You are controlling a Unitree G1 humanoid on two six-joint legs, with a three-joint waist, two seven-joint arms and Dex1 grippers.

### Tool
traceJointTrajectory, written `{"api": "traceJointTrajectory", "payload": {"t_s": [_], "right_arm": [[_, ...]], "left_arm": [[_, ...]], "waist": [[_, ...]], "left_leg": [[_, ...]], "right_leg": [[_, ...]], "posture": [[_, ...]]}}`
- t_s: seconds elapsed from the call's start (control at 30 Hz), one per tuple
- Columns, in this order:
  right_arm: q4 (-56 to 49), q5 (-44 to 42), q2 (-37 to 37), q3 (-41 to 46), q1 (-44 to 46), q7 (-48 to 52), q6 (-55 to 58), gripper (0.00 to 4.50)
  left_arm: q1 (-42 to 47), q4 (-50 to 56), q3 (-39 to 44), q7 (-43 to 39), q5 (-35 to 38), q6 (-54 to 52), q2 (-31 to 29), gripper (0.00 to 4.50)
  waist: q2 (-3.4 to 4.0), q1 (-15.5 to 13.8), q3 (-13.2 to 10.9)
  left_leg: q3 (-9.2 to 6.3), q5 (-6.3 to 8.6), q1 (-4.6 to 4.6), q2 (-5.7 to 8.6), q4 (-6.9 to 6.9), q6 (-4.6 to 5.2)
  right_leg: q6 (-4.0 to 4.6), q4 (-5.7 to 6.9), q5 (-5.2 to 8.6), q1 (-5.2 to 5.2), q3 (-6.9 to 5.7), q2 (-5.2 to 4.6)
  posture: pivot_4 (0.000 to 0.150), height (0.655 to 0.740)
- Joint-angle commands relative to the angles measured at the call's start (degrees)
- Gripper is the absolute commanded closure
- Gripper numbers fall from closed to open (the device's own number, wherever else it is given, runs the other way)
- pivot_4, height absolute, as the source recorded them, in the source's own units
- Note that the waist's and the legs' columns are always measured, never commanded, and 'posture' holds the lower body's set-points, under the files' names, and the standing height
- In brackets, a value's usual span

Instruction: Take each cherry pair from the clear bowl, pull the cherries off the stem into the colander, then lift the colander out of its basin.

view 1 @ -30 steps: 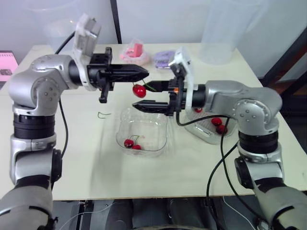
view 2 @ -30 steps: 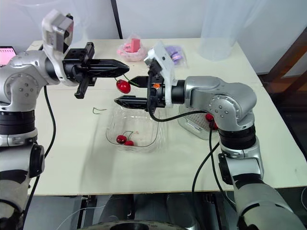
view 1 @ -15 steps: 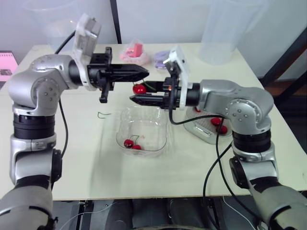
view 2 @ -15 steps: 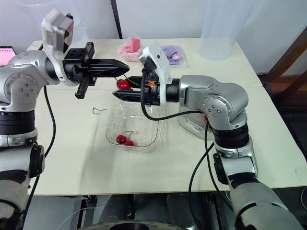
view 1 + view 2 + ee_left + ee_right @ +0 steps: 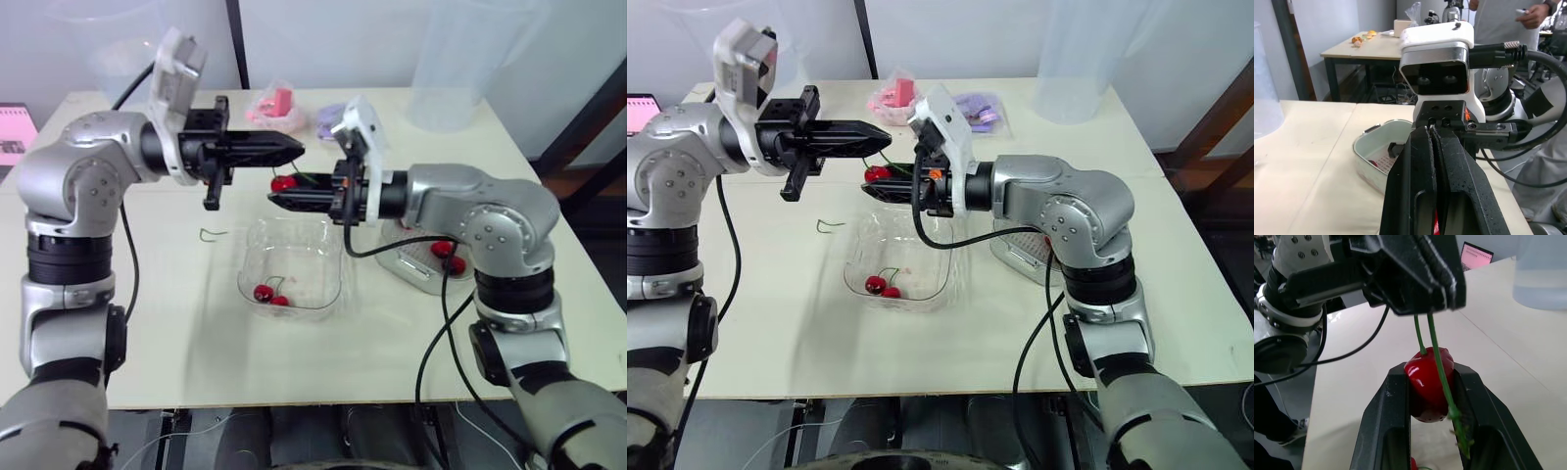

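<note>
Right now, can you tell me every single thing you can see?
clear bowl: 1, see-through, table middle
held cherry: 1, red, in the air between the grippers
stems: 2, green, above that cherry
cherry pair: 1, red, inside the bowl
colander: 1, pale, right of the bowl, red cherries inside
loose stem: 1, green, table, left of bowl
packets: 2, pink and purple, at the back
tall tub: 1, clear, back right
left gripper: 1, black, jaws shut on the stems
right gripper: 1, black, jaws shut on the held cherry
</note>
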State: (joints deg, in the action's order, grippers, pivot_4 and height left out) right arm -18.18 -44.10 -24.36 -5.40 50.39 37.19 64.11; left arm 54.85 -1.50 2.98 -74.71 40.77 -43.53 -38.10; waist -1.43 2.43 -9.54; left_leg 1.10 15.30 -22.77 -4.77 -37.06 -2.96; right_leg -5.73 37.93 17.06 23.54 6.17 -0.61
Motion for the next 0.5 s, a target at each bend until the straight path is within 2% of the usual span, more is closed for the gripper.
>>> {"api": "traceJointTrajectory", "payload": {"t_s": [0.03,0.17,0.37,0.5], "right_arm": [[-3.94,-0.61,-2.02,-1.55,-3.92,0.91,1.29,3.84],[-6.17,-1.13,-3.81,-0.46,-7.09,0.42,2.50,3.84],[-7.58,-2.37,-9.57,5.72,-9.27,0.48,3.61,3.84],[-4.78,1.09,-19.62,11.13,-12.86,2.67,0.97,3.84]], "left_arm": [[2.02,1.14,1.48,0.20,1.35,0.22,-0.51,4.50],[1.82,1.27,1.55,0.37,1.51,0.22,-0.56,4.50],[1.03,1.83,1.45,0.74,1.91,0.31,-0.66,4.50],[0.07,2.41,1.40,0.69,2.02,0.48,-0.87,4.50]], "waist": [[0.00,0.04,0.00],[0.00,0.11,0.00],[0.00,0.07,0.00],[0.00,-0.24,0.00]], "left_leg": [[0.00,0.00,-0.03,0.00,0.00,0.00],[0.00,0.00,-0.04,0.01,-0.01,0.00],[0.00,0.00,-0.04,0.00,-0.01,0.00],[0.00,0.00,-0.09,0.01,0.00,0.00]], "right_leg": [[0.00,-0.01,0.00,0.01,0.00,0.00],[0.00,-0.01,0.00,0.02,0.01,-0.01],[0.00,-0.01,0.00,0.04,0.01,0.00],[0.00,-0.09,0.00,0.03,0.00,-0.01]], "posture": [[0.150,0.7367],[0.150,0.7367],[0.150,0.7367],[0.150,0.7367]]}}
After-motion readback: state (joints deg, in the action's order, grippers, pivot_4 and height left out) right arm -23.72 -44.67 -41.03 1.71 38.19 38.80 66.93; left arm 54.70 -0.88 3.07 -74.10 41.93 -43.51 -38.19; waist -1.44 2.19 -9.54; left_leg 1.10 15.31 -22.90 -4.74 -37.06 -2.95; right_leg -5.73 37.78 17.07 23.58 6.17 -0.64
